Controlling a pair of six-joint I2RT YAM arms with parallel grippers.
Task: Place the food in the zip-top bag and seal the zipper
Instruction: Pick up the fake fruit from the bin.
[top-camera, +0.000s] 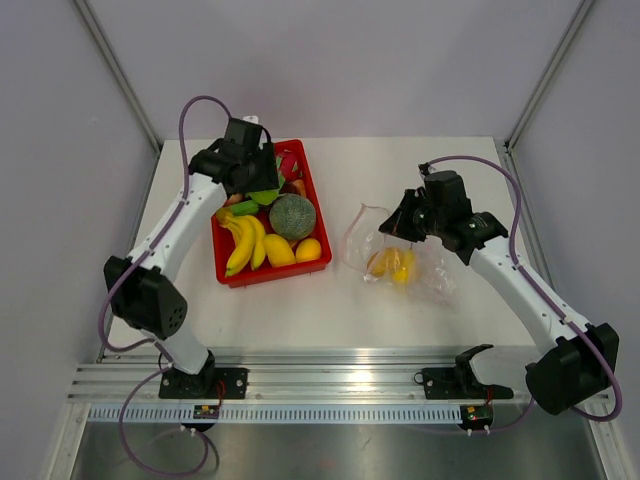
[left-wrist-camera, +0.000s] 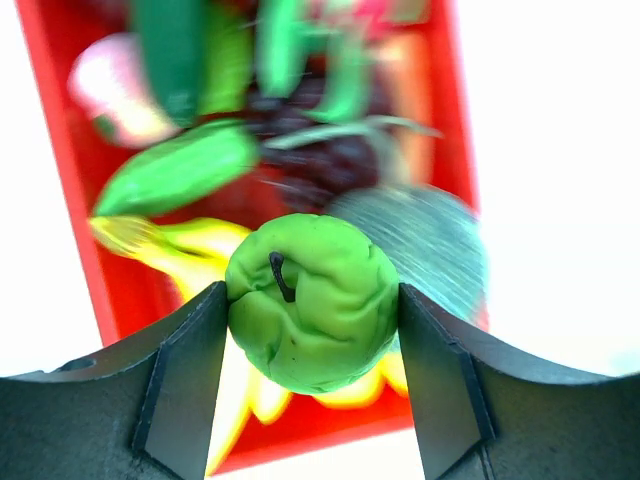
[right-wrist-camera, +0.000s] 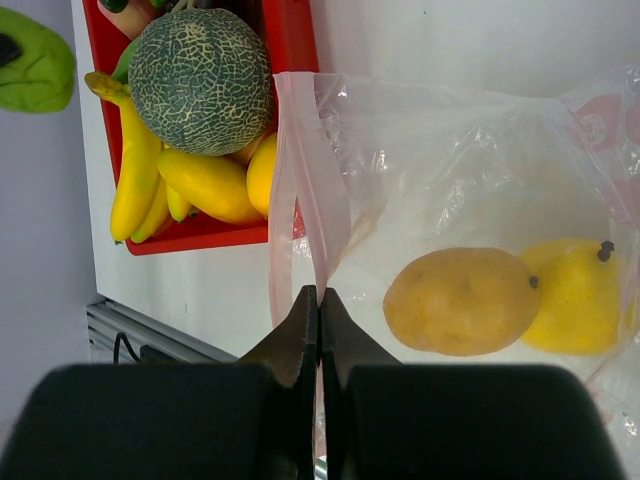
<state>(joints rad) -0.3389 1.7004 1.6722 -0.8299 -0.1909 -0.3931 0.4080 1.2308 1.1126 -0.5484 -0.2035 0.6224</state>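
Your left gripper (left-wrist-camera: 312, 300) is clamped on a green apple (left-wrist-camera: 310, 312), one finger pressed against each side and the stem facing the wrist camera. From above, you hold that apple over the far half of the red tray (top-camera: 222, 262), which sits left of the desk's middle with its long sides running toward the far edge. The wrist view blurs everything under the apple, so you cannot tell how much space there is between the apple and the pile.

In the tray's near half lie the netted melon (top-camera: 292, 216), a bunch of bananas (top-camera: 240, 243) along the left wall, a lemon (top-camera: 279, 250) and an orange (top-camera: 309, 249) by the near wall. More green and dark pieces fill the far half, partly hidden by your left arm.

The clear bag (top-camera: 415, 268) rests on the desk between the tray and the right edge, with its mouth held up and turned toward the tray. Your right gripper (right-wrist-camera: 319, 295) is closed, its fingertips pinching the bag's mouth edge on the pink zipper (right-wrist-camera: 288, 180). Beyond the fingertips the two sides of the zipper stand apart, so the mouth is not sealed there. Two yellow fruits already lie inside the bag, touching each other: a rounded tan-yellow one (right-wrist-camera: 463, 301) nearer the mouth and a brighter one (right-wrist-camera: 578, 297) behind it.
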